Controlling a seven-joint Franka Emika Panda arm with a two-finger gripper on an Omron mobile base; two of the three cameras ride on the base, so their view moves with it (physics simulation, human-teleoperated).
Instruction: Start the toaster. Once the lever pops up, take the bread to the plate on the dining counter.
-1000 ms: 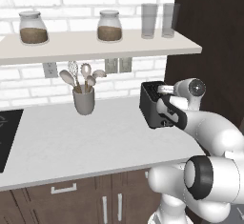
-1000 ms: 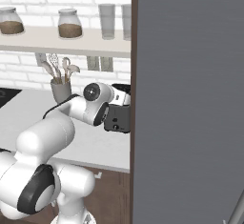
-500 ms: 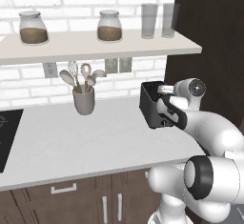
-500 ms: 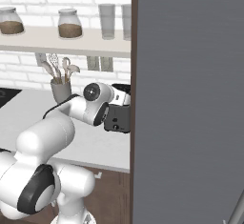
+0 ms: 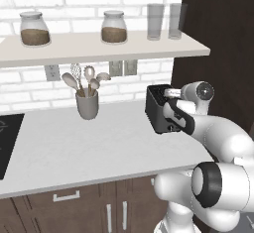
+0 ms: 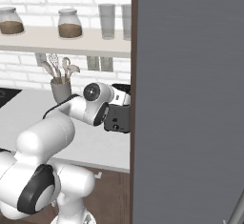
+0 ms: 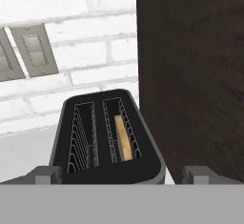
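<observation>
The black two-slot toaster (image 7: 109, 137) stands on the pale grey worktop against the brick wall, next to a dark cabinet side. The bread (image 7: 124, 141) sits low in its right slot, with a golden edge showing; the left slot holds nothing. My gripper (image 7: 121, 175) is open, and its fingertips (image 7: 45, 174) stand wide apart on either side of the toaster's near end. From the right base view the narrow front face of the toaster (image 5: 158, 109) shows below my hand, with its controls in sight. The plate and the dining counter are out of view.
A grey utensil cup (image 5: 88, 104) stands left of the toaster. A shelf (image 5: 99, 48) above carries jars and glasses. A tall dark cabinet (image 5: 218, 53) rises right beside the toaster. A black cooktop (image 5: 7, 138) lies at the far left. Wall outlets (image 7: 31, 49) are behind.
</observation>
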